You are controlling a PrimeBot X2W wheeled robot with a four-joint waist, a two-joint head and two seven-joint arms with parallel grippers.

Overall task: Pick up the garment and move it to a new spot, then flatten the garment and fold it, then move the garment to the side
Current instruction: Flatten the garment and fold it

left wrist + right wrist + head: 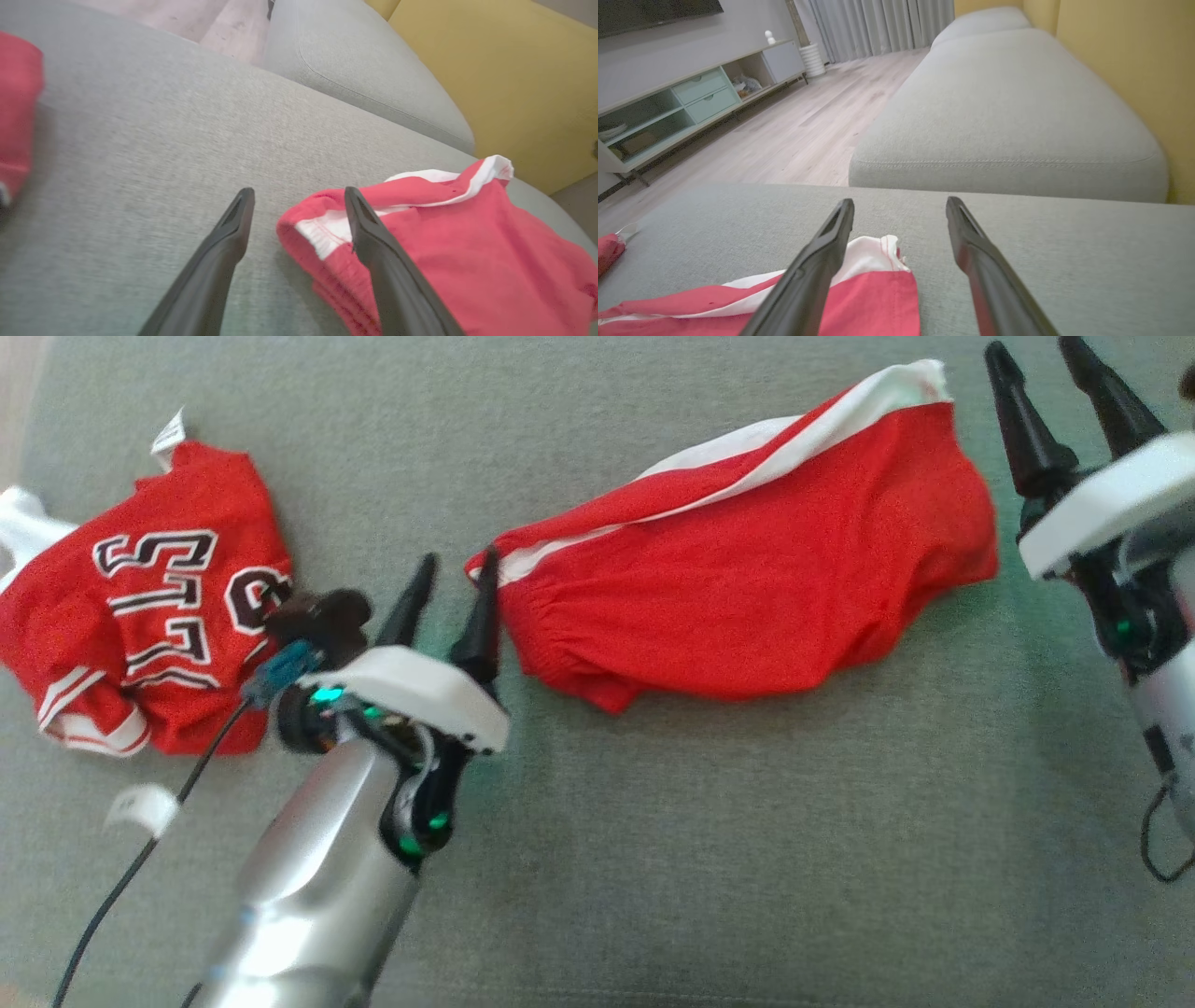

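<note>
Jaws parted, grey sofa (653, 849), wooden floor (798, 126), yellow wall (1120, 56)

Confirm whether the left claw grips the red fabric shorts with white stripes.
No, the left claw stands open at the edge of the red fabric shorts, clamping nothing.

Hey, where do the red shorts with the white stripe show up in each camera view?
Head view: shorts lie centre to upper right, between left gripper and right gripper.
Left wrist view: shorts sit lower right.
Right wrist view: shorts sit at the bottom, left of centre.
Shared landmark: the white corner of the shorts.
</note>
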